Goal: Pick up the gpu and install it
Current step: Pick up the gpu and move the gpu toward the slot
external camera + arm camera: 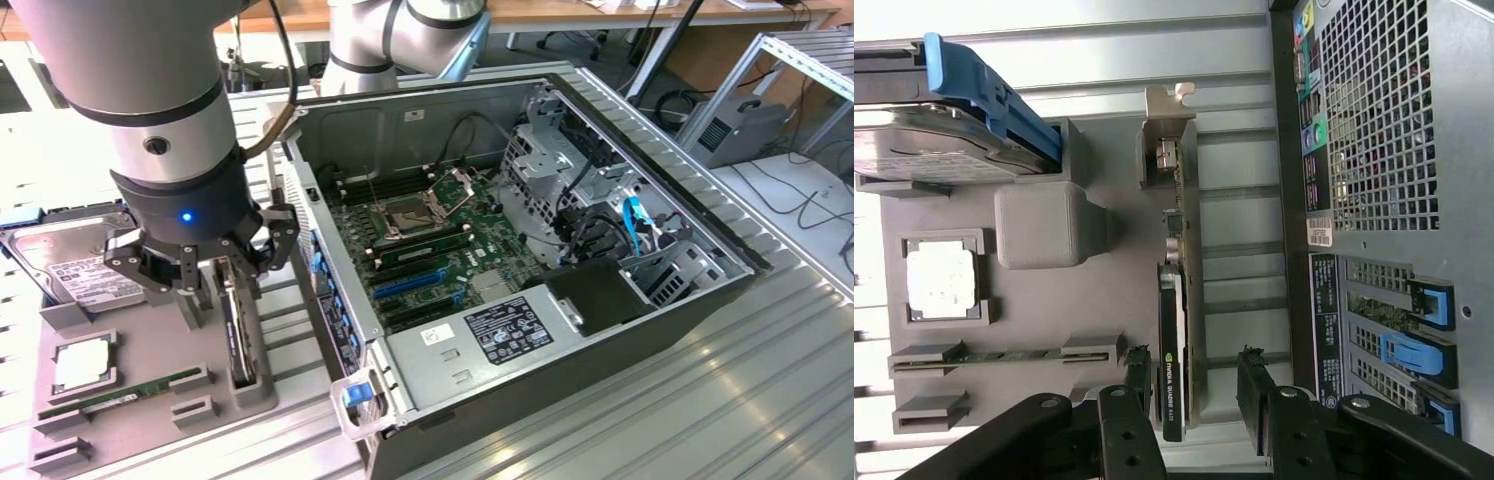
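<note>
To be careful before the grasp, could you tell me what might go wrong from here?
The open gripper straddles the GPU near the end away from its bracket, so the card may tilt when lifted. It sits nearer one finger, so closing may shove it sideways in the gray holder.

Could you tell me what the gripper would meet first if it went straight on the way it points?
Most likely the gpu, standing on edge in the gray tray; the gripper straddles it with open jaws.
</note>
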Tool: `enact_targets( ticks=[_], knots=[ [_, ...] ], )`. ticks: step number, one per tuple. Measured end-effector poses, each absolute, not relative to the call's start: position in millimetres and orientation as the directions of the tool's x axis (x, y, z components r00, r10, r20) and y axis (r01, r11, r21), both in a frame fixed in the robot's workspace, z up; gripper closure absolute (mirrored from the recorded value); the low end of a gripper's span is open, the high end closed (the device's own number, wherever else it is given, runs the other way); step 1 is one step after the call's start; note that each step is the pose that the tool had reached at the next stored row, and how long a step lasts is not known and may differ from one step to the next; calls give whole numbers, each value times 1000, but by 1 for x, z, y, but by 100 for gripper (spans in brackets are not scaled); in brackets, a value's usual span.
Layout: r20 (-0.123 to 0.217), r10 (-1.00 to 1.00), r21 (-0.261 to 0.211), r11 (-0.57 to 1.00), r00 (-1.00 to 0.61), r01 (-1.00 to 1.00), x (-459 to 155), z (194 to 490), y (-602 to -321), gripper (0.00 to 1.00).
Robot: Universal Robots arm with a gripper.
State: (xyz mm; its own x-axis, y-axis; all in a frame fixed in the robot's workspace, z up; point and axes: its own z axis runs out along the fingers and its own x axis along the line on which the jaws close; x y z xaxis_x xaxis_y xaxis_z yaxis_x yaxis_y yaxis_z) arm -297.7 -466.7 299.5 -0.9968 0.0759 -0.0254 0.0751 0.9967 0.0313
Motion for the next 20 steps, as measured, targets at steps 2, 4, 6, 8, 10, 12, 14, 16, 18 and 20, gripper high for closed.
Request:
enact_targets(
  ticks=[2, 4, 6, 8, 10, 12, 14, 16, 18, 20],
  knots=[
    [-25, 76, 31, 997, -997, 75, -298, 299, -467, 52],
    [-25, 76, 31, 997, -997, 75, -298, 299, -467, 52],
    [-25, 76, 31, 997, -997, 75, -298, 298, -467, 52],
    [-25, 76, 31, 997, -997, 75, -298, 298, -467, 52],
    [-25, 76, 31, 997, -997, 75, -298, 297, -467, 52],
    [-25, 76, 31, 997, -997, 75, -298, 297, -467, 52],
    [-25, 76, 31, 997, -997, 75, -298, 296, -467, 52],
    [-26, 76, 31, 997, -997, 75, -298, 296, -467, 52],
    [-25, 76, 31, 997, -997, 75, -298, 295, -467, 52],
    [-25, 76, 31, 997, -997, 75, -298, 294, -467, 52]
  ],
)
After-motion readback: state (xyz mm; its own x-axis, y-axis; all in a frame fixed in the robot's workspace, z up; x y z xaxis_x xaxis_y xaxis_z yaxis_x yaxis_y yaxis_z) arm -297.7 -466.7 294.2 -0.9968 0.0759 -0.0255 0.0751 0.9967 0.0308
